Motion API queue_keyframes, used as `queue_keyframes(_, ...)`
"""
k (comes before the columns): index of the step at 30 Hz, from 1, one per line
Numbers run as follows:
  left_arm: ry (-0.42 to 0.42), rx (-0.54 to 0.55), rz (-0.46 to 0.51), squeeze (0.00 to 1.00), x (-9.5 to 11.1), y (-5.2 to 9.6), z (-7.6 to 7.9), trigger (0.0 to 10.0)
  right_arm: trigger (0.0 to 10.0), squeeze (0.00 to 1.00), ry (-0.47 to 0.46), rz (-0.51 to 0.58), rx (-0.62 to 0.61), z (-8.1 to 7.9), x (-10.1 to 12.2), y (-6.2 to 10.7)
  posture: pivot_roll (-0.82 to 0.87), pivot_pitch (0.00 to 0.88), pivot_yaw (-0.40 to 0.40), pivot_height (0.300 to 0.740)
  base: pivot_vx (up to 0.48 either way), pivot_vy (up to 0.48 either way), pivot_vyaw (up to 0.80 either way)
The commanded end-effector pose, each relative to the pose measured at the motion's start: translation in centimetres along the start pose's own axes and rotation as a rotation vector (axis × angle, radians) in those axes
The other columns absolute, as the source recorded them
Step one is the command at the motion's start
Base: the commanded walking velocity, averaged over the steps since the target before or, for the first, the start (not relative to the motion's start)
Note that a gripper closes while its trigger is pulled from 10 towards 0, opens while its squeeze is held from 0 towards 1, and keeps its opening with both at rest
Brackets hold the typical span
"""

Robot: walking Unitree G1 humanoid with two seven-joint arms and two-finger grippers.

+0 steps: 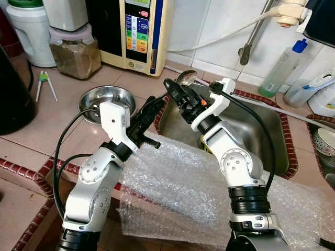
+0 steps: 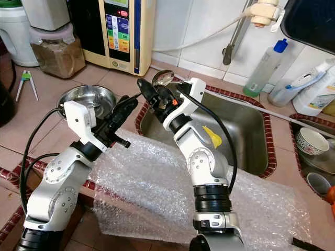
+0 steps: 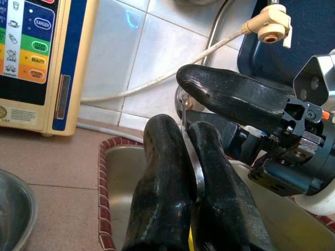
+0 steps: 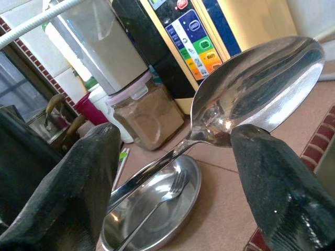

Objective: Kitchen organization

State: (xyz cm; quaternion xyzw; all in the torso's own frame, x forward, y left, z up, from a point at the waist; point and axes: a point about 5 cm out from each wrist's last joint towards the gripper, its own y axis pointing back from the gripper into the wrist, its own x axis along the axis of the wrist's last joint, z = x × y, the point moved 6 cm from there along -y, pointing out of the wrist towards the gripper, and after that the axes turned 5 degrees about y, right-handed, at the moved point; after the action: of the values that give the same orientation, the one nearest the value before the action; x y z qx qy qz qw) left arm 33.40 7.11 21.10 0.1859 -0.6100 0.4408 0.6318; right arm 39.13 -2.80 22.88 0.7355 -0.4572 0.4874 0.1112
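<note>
Left eye view: bubble wrap [image 1: 183, 193] drapes the counter's front edge before the sink [image 1: 261, 130]. Over the sink's near-left corner the left gripper [image 1: 155, 102] is clamped on the handle of a spoon [image 4: 256, 86]; the spoon's bowl rises at the sink's far-left corner. The right gripper [image 4: 172, 172] stands wide apart around the spoon's neck, fingers not touching it. Left of the sink sits a steel bowl [image 1: 107, 99] holding a fork [image 4: 165, 196].
</note>
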Motion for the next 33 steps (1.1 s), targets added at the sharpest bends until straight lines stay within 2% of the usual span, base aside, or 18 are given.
queue_keyframes(1,0.001,-0.118,-0.01,0.0,-0.3,-0.6,2.8,0.0,10.0,0.0,-0.027,-0.017,0.053,-1.6,-0.2,-0.9,0.13,0.082,-0.124,0.74,0.0,0.0,0.0)
queue_keyframes(4,-0.003,-0.111,-0.006,0.0,-0.3,-0.6,2.7,0.0,10.0,0.0,-0.022,-0.02,0.048,-1.6,-0.2,-0.9,0.13,0.083,-0.125,0.74,0.0,0.0,0.0)
queue_keyframes(7,-0.026,-0.06,0.008,0.0,-0.1,-0.5,1.8,0.0,10.0,0.0,-0.006,-0.008,0.035,-1.3,0.0,-0.7,0.13,0.084,-0.125,0.74,0.0,0.0,0.0)
queue_keyframes(8,-0.041,-0.025,0.02,0.0,0.2,-0.5,1.2,0.0,10.0,1.0,-0.002,0.003,0.028,-1.0,0.3,-0.5,0.13,0.085,-0.125,0.74,0.0,0.0,0.0)
queue_keyframes(13,-0.061,0.014,0.047,0.0,0.8,-0.7,0.4,0.0,10.0,1.0,0.042,0.01,0.024,-0.9,0.7,-0.3,0.13,0.085,-0.124,0.74,0.0,0.0,0.0)
queue_keyframes(20,-0.082,0.035,0.063,0.0,1.1,-0.9,0.1,0.0,10.0,1.0,0.048,0.014,0.016,-0.4,1.2,-0.3,0.13,0.083,-0.125,0.74,0.0,0.0,0.0)
queue_keyframes(27,-0.093,0.056,0.072,0.0,1.2,-0.8,-0.2,0.0,10.0,1.0,0.02,0.025,0.029,-0.5,1.7,-0.3,0.13,0.085,-0.126,0.74,0.0,0.0,0.0)
queue_keyframes(30,-0.09,0.042,0.075,0.0,1.3,-1.0,0.0,0.0,10.0,1.0,-0.069,0.03,0.023,-0.3,2.0,-0.4,0.13,0.084,-0.126,0.74,0.0,0.0,0.0)
queue_keyframes(31,-0.087,0.03,0.075,0.0,1.3,-1.1,0.3,0.0,10.0,0.07,-0.099,0.021,0.027,-0.2,2.0,-0.5,0.13,0.085,-0.123,0.74,0.0,0.0,0.0)
queue_keyframes(32,-0.085,0.021,0.075,0.0,1.3,-1.2,0.4,0.0,10.0,0.0,-0.117,0.012,0.031,-0.2,1.9,-0.7,0.13,0.085,-0.124,0.74,0.0,0.0,0.0)
queue_keyframes(33,-0.084,0.016,0.075,0.0,1.3,-1.2,0.6,0.0,10.0,0.0,-0.129,0.006,0.033,-0.2,1.9,-0.7,0.13,0.085,-0.124,0.74,0.0,0.0,0.0)
